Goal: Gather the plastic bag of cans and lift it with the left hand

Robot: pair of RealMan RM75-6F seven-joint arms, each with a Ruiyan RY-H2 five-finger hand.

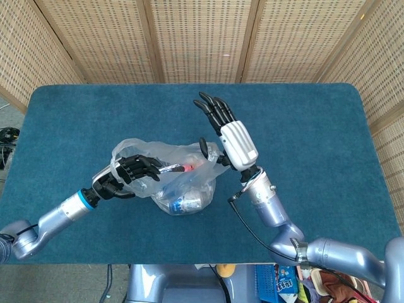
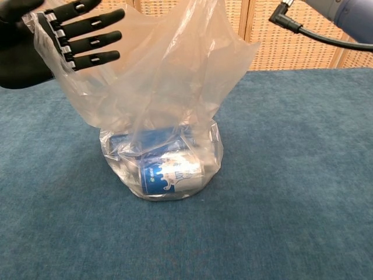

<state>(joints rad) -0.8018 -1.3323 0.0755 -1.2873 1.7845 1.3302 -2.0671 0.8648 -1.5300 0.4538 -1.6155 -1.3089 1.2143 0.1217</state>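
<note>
Head view: clear plastic bag (image 1: 180, 183) sits near the middle of the blue table (image 1: 315, 126), slightly toward the robot's side. Film is thin, wrinkled, glossy, see-through. The lower part bulges round and rests on the cloth; the upper part is pulled up and spread wide, mouth open.

Chest view: cans (image 2: 169, 175) lie packed in the bottom of the bag, white with blue print, at least one on its side facing the camera. More blue-labelled shapes sit behind it, blurred by the film, count unclear. The bag's walls rise from the can bundle into a loose, crumpled funnel reaching the top edge of the frame.

Left hand (image 1: 132, 172) is at the bag's left rim, fingers extended and apart, pointing toward the middle. Film drapes over the fingers; whether the thumb pinches it, cannot tell. Chest view shows the same hand (image 2: 55, 38) with film lying across the fingers.

Right hand (image 1: 227, 136) stands at the bag's right rim, fingers straight and raised away from it; the thumb appears pressed against the film, lifting that side.
</note>
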